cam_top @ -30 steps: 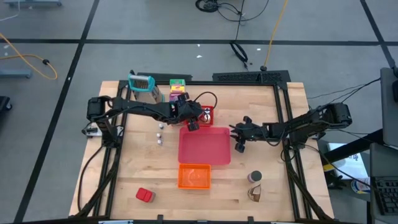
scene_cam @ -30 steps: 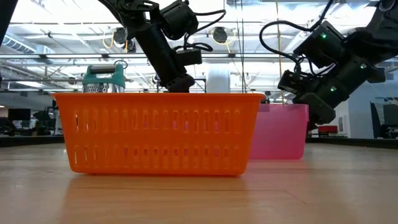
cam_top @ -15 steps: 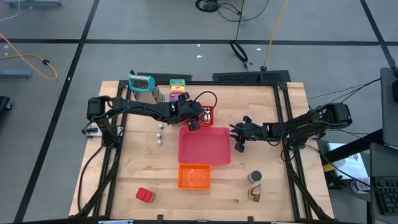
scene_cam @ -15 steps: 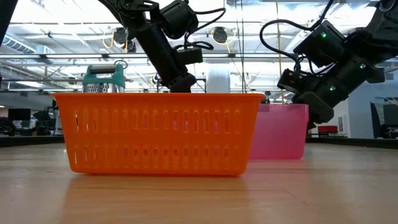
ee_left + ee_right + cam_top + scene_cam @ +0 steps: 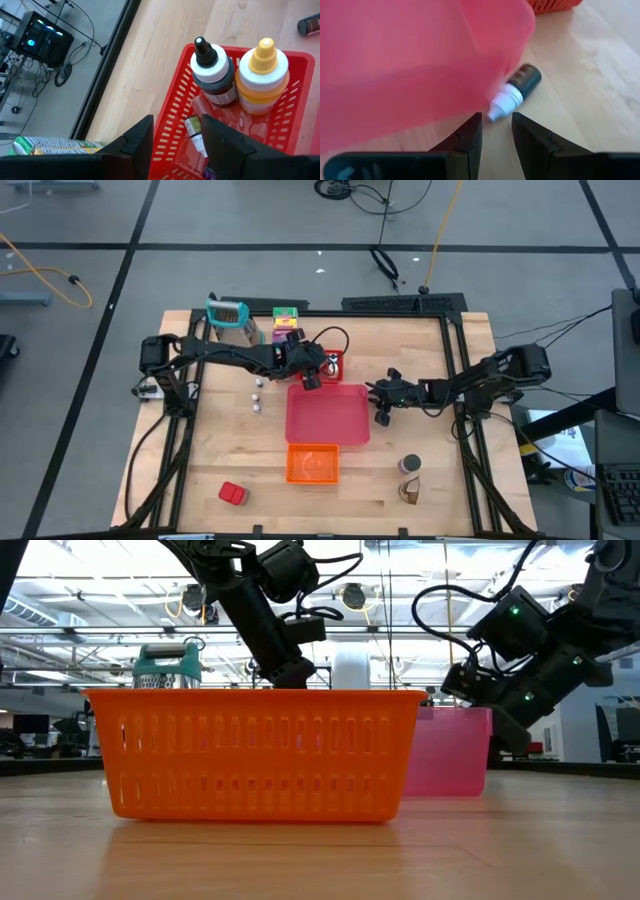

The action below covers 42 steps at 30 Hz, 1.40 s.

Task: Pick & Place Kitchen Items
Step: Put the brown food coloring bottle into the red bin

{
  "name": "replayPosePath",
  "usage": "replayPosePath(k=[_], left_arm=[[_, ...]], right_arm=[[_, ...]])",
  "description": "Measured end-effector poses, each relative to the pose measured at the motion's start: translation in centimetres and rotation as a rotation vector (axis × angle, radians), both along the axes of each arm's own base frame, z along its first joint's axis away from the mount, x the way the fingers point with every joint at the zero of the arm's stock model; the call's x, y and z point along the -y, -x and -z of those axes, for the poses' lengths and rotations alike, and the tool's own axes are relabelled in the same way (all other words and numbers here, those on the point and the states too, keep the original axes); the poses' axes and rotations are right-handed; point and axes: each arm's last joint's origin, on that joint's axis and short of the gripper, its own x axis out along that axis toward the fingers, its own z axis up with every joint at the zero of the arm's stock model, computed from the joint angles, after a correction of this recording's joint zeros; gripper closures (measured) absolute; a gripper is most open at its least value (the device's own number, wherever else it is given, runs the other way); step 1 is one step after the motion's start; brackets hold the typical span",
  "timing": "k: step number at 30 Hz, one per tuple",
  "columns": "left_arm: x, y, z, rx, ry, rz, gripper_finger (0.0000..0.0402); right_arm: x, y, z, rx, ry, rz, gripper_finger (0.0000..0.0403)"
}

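A red basket (image 5: 280, 120) holds a dark bottle with a white cap (image 5: 214, 75), a yellow squeeze bottle (image 5: 261, 75) and a small bottle lying flat (image 5: 194, 131). My left gripper (image 5: 175, 140) hangs open over the basket's rim, holding nothing; in the high view it (image 5: 316, 372) is beyond table centre, toward the far edge. My right gripper (image 5: 496, 134) is open, low beside the pink tray (image 5: 410, 60). A small dark bottle with a white cap (image 5: 517, 87) lies on the table just past its fingertips. Whether they touch it, I cannot tell.
A pink tray (image 5: 328, 415) and an orange basket (image 5: 312, 463) sit mid-table. A grater with a teal handle (image 5: 228, 315) and food boxes (image 5: 285, 320) stand at the far edge. Three little shakers (image 5: 257, 393), a red block (image 5: 232, 494), a jar (image 5: 410, 465) and a brown piece (image 5: 410, 492) are scattered about.
My right gripper has sunk a little toward the table beside the pink tray, its fingers as far apart as before.
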Motion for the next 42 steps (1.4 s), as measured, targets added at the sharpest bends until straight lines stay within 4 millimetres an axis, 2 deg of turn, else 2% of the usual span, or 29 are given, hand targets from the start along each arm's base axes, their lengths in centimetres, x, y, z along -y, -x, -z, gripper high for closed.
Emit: replayPosePath(k=[8, 14, 16, 20, 22, 36, 42], left_arm=[[0.01, 0.0, 0.0, 0.006, 0.006, -0.008, 0.0236], [0.0, 0.0, 0.0, 0.007, 0.007, -0.009, 0.0236], [0.0, 0.0, 0.0, 0.007, 0.007, -0.009, 0.0236], [0.01, 0.0, 0.0, 0.008, 0.007, -0.009, 0.0236], [0.0, 0.0, 0.0, 0.008, 0.007, -0.009, 0.0236], [0.03, -0.02, 0.01, 0.009, 0.017, -0.001, 0.0236], [0.03, -0.01, 0.02, 0.009, 0.018, 0.0, 0.0236]], right_arm=[[0.02, -0.29, -0.28, 0.042, 0.004, 0.001, 0.0305], [0.27, -0.12, -0.2, 0.023, 0.059, 0.07, 0.0309], [0.3, -0.02, -0.09, 0.007, 0.066, 0.077, 0.0322], [0.3, 0.07, 0.02, -0.008, 0.066, 0.076, 0.0379], [0.3, 0.07, 0.02, -0.01, 0.07, 0.073, 0.0395], [0.42, 0.13, -0.05, -0.016, 0.102, 0.087, 0.0402], [0.82, -0.2, -0.53, 0.034, 0.112, 0.066, 0.0401]])
